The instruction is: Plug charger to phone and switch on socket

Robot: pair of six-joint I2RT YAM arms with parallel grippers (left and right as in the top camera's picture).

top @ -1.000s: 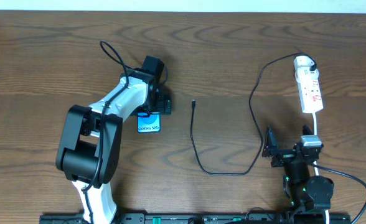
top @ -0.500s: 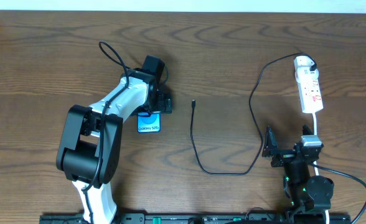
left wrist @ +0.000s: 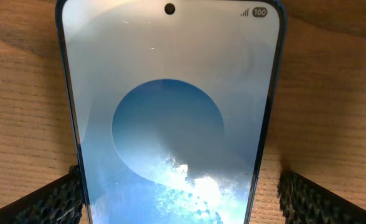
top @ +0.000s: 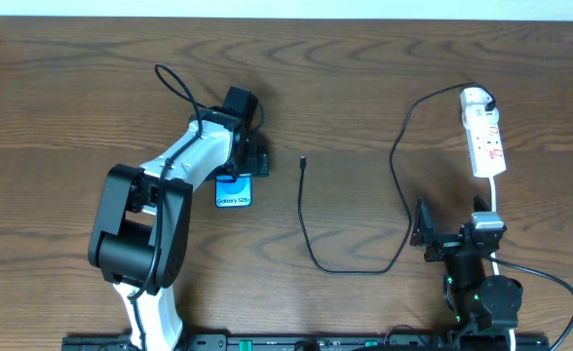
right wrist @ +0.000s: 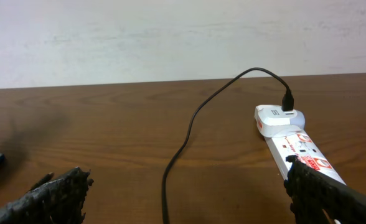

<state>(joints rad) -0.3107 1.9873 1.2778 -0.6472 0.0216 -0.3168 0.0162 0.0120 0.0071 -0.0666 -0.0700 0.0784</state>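
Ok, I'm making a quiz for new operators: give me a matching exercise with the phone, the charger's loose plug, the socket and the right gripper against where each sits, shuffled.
1. phone
2. charger's loose plug
3. socket
4. right gripper

A. far right of the table, charger cable plugged into its far end
B. alone on bare wood mid-table
C. flat between the open fingers of the left gripper
D. open, near the front edge, just short of the socket's cord end

Pairs: 1-C, 2-B, 3-A, 4-D
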